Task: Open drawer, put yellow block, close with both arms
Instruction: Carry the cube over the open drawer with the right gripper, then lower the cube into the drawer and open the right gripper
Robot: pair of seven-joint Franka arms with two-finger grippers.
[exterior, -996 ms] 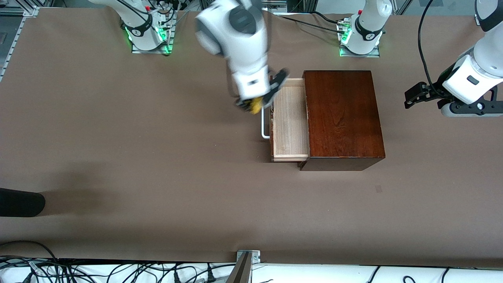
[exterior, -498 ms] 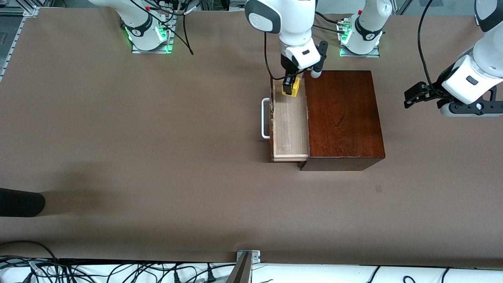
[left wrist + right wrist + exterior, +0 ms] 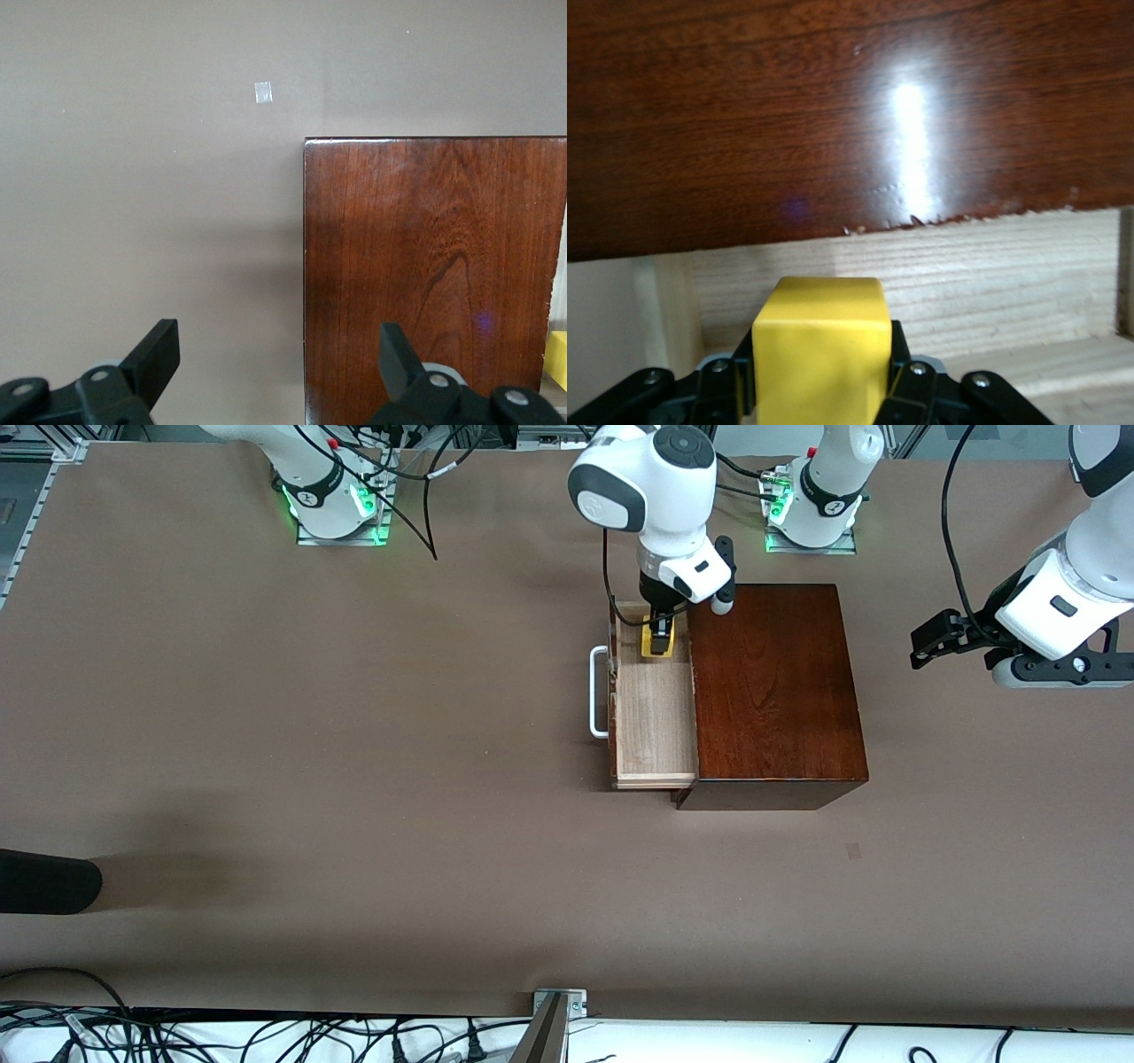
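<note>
Front view: right pincer (image 3: 657, 640) hangs low over the open drawer (image 3: 654, 708), at the end of the tray farthest from the front camera, clamped on the yellow block (image 3: 660, 644). The block sits between the 2 black fingers, inside the tray's outline and just beside the edge of the dark wooden box (image 3: 772, 691). The white bar handle (image 3: 599, 693) lies toward the right arm's end of the bench (image 3: 266, 735), clear of the pincer. The coming move, as I judge it, turns on one thing: the block is straight above the pale tray floor, so release needs only a short drop, no sideways travel. The left pincer (image 3: 926, 642) waits over bare bench at the left arm's end, well apart from the box.

Left wrist view: the left pincer (image 3: 279, 354) has its fingers wide apart and holds nothing. The box top (image 3: 425, 266) fills only the right part of the view, and a sliver of the block (image 3: 558, 359) shows at the frame's edge. A small pale mark (image 3: 263, 92) lies on the bench.

Right wrist view: the block (image 3: 821, 345) is gripped squarely between the fingers (image 3: 731, 385), its faces level. Ahead are the drawer's pale inner wall (image 3: 966, 283) and the glossy box front (image 3: 833, 115) above it. Whether the block already touches the floor, I cannot tell.
</note>
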